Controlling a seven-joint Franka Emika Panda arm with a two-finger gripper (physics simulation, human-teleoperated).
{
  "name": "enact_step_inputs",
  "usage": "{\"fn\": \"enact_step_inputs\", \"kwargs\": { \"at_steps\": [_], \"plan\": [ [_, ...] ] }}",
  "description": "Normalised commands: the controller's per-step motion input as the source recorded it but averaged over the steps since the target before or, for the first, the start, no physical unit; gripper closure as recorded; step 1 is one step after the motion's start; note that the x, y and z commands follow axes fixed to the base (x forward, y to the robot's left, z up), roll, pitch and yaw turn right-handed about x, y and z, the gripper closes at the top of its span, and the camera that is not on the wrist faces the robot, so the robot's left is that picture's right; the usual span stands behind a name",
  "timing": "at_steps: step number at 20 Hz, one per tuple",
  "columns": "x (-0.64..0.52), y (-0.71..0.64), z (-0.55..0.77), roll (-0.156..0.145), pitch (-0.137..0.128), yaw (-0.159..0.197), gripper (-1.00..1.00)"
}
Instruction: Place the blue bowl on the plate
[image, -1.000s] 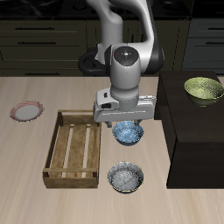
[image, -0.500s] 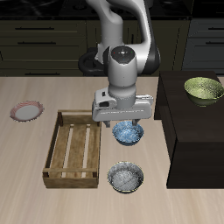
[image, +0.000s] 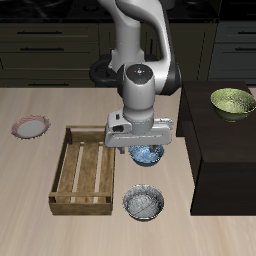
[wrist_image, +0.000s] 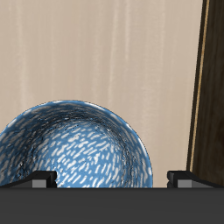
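Observation:
The blue bowl (image: 149, 155) stands upright on the table beside a wooden crate; its mottled blue and white inside (wrist_image: 74, 153) fills much of the wrist view. My gripper (image: 140, 148) hangs right over it and hides part of its rim in the exterior view. The gripper (wrist_image: 112, 178) is open, its two fingertips (wrist_image: 39, 178) far apart, one over the bowl's inside, the other outside its rim, holding nothing. The plate (image: 31, 127), pink-rimmed with a pale centre, lies well away on the far side of the crate.
A wooden crate (image: 88, 170) sits close beside the blue bowl. A greyer bowl (image: 144, 203) stands nearer the table's front edge. A raised dark block (image: 225, 150) borders the bowl's other side and carries a yellow-green bowl (image: 232, 102).
My gripper has come down closer over the blue bowl and now covers more of it. The bowls, crate and plate have not moved.

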Motion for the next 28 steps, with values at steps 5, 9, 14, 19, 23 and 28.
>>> {"fn": "enact_step_inputs", "kwargs": {
  "at_steps": [5, 9, 14, 19, 23, 28],
  "plan": [
    [0.09, -0.03, -0.33, -0.008, 0.045, -0.013, -1.00],
    [0.05, 0.04, -0.50, 0.092, 0.121, -0.006, -1.00],
    [-0.10, -0.05, -0.17, 0.008, 0.035, -0.007, 1.00],
    [-0.05, -0.12, 0.16, 0.014, -0.022, -0.051, 1.00],
    [0.00, -0.05, 0.13, 0.003, -0.024, -0.011, 1.00],
    [0.00, 0.02, 0.13, 0.013, -0.020, 0.006, 1.00]
  ]
}}
